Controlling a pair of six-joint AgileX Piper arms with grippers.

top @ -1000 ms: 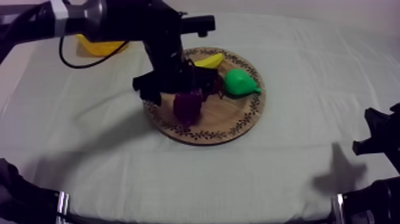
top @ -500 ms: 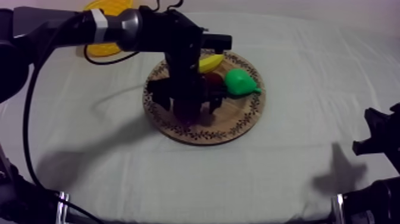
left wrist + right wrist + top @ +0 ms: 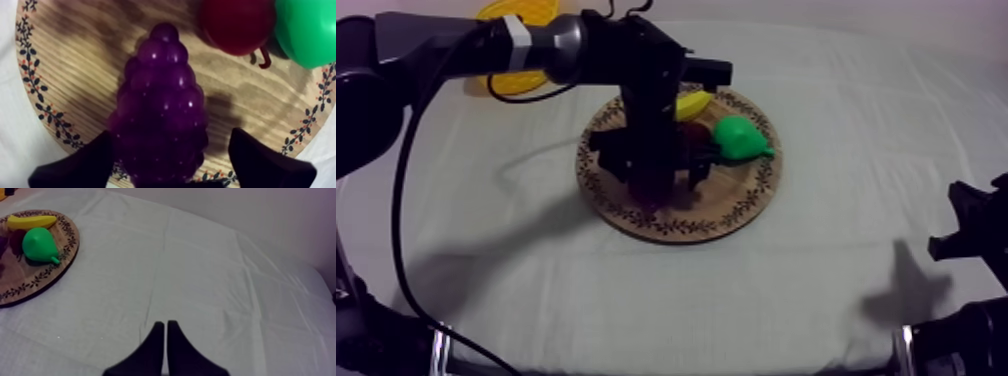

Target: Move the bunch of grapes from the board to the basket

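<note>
Grasp | grapes on board, between my left gripper's spread fingers | I squeeze the wide middle squarely, then lift straight toward basket | right gripper pressed together, parked.

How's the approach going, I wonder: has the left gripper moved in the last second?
Yes. The left gripper has mainly moved down towards the grapes, over the board's middle.

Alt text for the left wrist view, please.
The bunch of grapes lies on the wooden board between the open left fingers, one at each side, apart from it. A small red fruit and a green pear lie beyond it.
</note>
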